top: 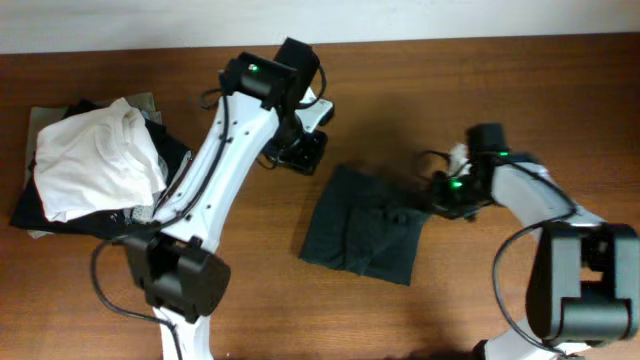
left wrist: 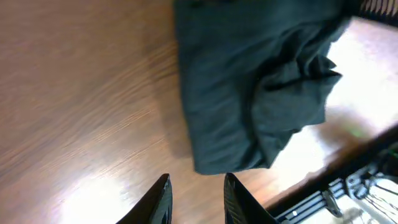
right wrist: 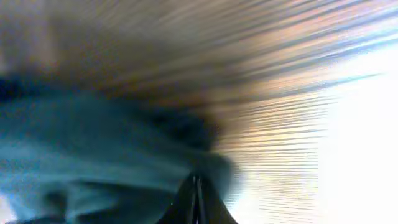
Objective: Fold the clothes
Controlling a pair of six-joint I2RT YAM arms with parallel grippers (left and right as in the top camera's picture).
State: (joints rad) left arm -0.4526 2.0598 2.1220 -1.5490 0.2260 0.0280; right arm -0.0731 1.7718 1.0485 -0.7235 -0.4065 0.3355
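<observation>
Overhead | T-shirt (top: 365,228) mid-table | left end effector (top: 300,155) released | right end effector (top: 440,196) grasping T-shirt edge | white shirt pile (top: 95,155) left

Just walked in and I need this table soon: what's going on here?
Two robot arms are folding a dark T-shirt, which lies mid-table as a compact, rumpled bundle. The right hand is at its right edge, fingers shut, seemingly pinching the cloth; that view is blurred. The left hand hangs open over bare wood beside the shirt's upper-left corner, holding nothing. A pile topped by a white shirt sits far left.
</observation>
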